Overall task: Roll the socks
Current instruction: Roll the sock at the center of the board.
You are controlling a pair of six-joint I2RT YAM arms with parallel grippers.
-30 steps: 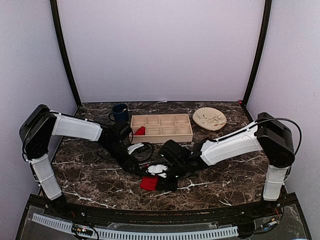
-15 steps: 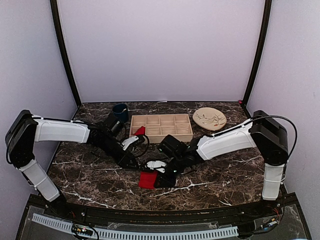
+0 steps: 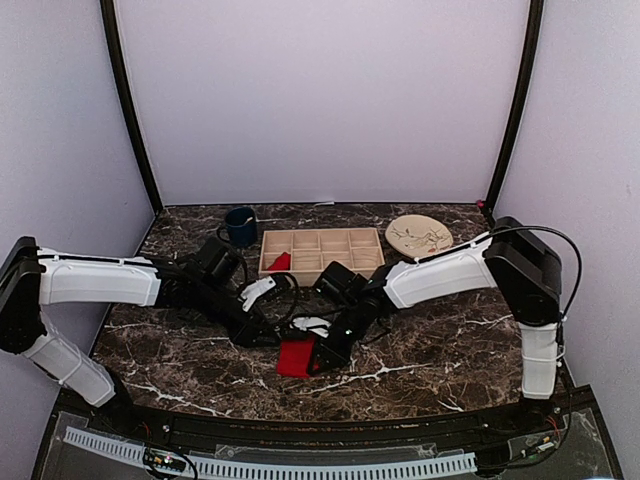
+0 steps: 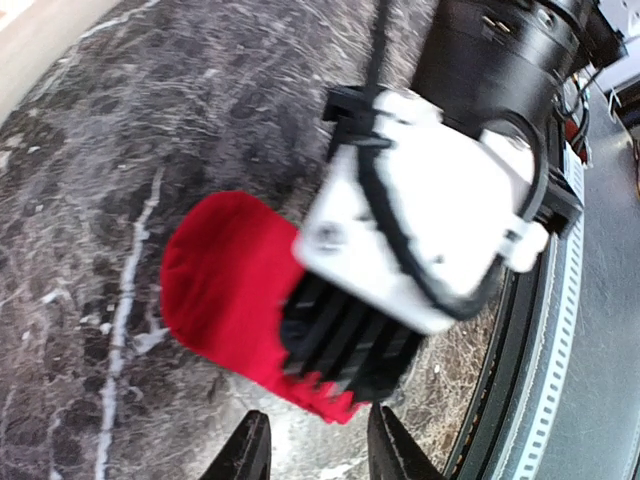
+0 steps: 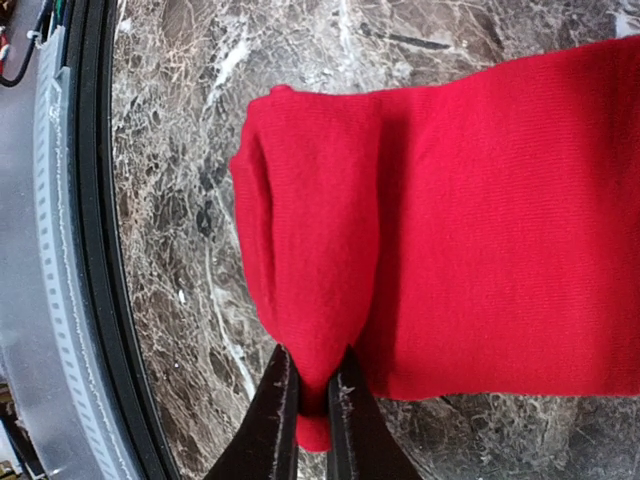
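Observation:
One red sock [image 3: 293, 357] lies on the marble table near the front, partly rolled at its near end. In the right wrist view the sock [image 5: 470, 200] fills the frame, and my right gripper [image 5: 315, 355] is shut on the rolled fold at its edge. In the top view my right gripper [image 3: 320, 350] is at the sock's right side. My left gripper [image 3: 262, 332] sits just left of and behind the sock. In the left wrist view my left gripper [image 4: 316, 420] is open and empty, just short of the sock [image 4: 215, 285]. A second red sock [image 3: 280, 261] sits in the tray's left compartment.
A wooden compartment tray [image 3: 340, 270] stands behind the grippers. A dark blue mug [image 3: 239, 225] is at the back left. A round tan plate [image 3: 419, 237] is at the back right. The table's front rail [image 5: 80, 260] runs close to the sock.
The left arm has stretched out and its gripper has risen left of the sock. The right gripper and the sock have stayed almost in place.

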